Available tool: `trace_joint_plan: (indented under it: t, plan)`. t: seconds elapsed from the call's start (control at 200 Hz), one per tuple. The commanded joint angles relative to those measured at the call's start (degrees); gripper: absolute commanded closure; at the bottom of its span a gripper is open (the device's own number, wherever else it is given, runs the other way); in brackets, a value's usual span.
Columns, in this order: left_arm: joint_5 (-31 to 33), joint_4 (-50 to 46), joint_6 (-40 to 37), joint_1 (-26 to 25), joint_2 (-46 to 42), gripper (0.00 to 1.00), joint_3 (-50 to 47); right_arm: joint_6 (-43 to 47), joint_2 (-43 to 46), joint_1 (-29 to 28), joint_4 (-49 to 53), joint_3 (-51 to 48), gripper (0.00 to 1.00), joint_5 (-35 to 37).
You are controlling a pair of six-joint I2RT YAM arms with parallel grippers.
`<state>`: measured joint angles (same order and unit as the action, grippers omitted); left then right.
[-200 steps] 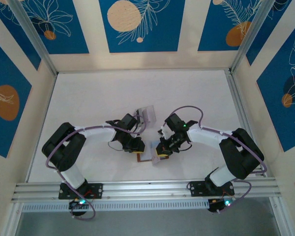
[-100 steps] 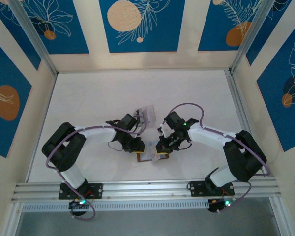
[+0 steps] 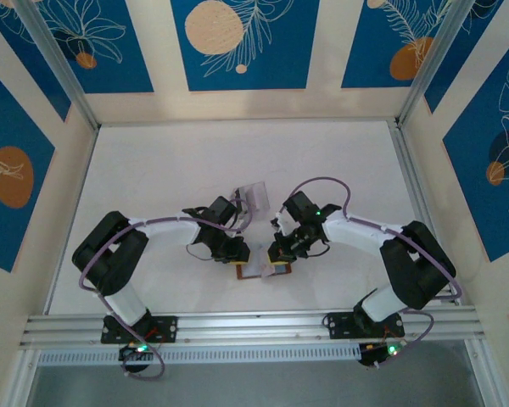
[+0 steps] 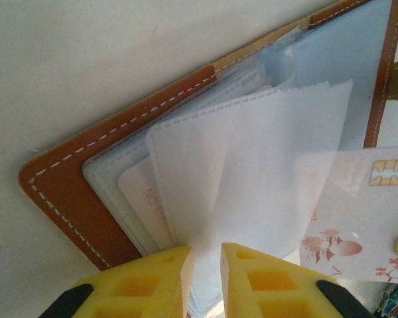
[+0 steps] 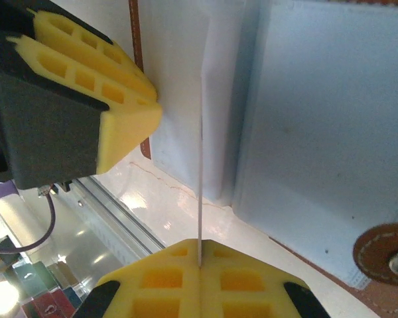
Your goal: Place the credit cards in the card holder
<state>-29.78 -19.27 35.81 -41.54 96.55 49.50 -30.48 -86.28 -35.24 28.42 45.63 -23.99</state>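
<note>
Card [image 4: 368,212] face from left wrist, edge-on from right

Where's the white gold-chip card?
Pinched in the right gripper, the white chip card sits lower right in the left wrist view, at the open brown leather wallet.

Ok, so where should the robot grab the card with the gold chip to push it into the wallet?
Pinch the card flat on its two faces at the end farthest from the card holder, coming from the side away from the clear sleeves. It is thin, and that leaves the front end free to slide in. The right gripper holds it that way.
</note>
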Motion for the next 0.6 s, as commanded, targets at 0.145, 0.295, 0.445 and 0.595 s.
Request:
trace_joint_plan:
  t: [0.145, 0.295, 0.445, 0.595]
  plan:
    - [1.81, -1.94, -0.56, -0.46, 0.32, 0.79, -2.06, 2.62, -3.33, 1.41, -4.11, 0.04, 1.0, -4.78]
    - [1.35, -2.16, -0.5, -0.36, -0.07, 0.79, -2.03, 2.2, -5.01, 1.52, -6.61, -0.09, 1.0, -5.24]
    - [0.98, -2.28, -0.41, -0.38, -0.96, 0.79, -2.1, 1.4, -5.82, 1.73, -8.32, -0.28, 1.0, -4.41]
    - [0.42, -2.78, -0.21, -0.25, -2.5, 0.79, -1.92, -0.48, -7.5, 2.28, -11.06, -1.28, 1.0, -3.87]
